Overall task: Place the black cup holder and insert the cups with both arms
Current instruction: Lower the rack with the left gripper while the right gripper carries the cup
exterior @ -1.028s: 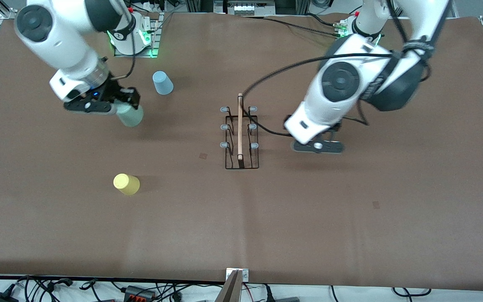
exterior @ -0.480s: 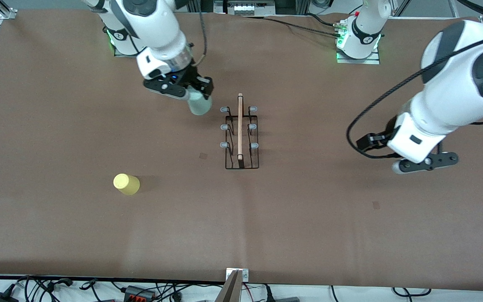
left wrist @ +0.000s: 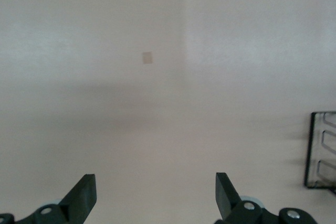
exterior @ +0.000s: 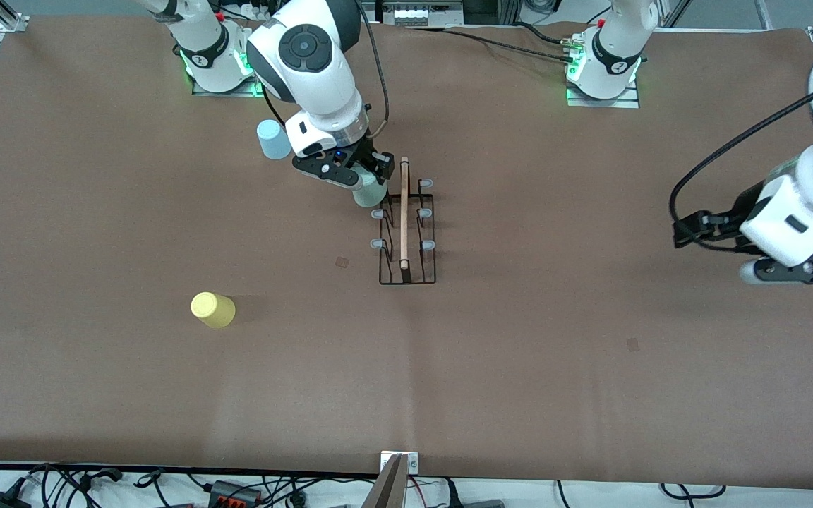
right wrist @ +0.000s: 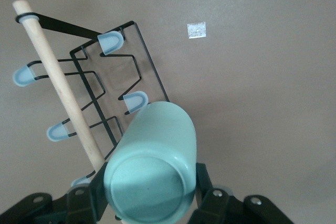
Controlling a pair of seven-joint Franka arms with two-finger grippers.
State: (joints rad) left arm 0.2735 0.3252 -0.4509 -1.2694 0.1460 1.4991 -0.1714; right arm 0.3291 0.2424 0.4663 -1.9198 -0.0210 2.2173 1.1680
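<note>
Hanging inverted in the right claw [exterior: 367, 171], the sage green cup [exterior: 370, 194] sitting over the peg row of the black cup holder [exterior: 406, 233] that faces the right arm's end of the counter [exterior: 590, 395], at the end farthest from the front camera. Showing, in the right wrist view, the cup's closed base [right wrist: 149, 184] toward the lens and its body angling down toward a pale-tipped peg [right wrist: 135, 100], so apparently needing only a short drop onto a peg just below. Running its long axis, marked by the wooden rod handle [exterior: 404, 212], straight toward the front camera, with pegs on either side of it.

Gripping the cup, fingers closed on its sides. Standing apart nearer the right arm's base, the light blue cup [exterior: 274, 139]; resting nearer the front camera, the yellow cup [exterior: 212, 310].

Waiting well apart, the left claw [left wrist: 156, 198] gaping open and empty over bare counter at the left arm's end.
</note>
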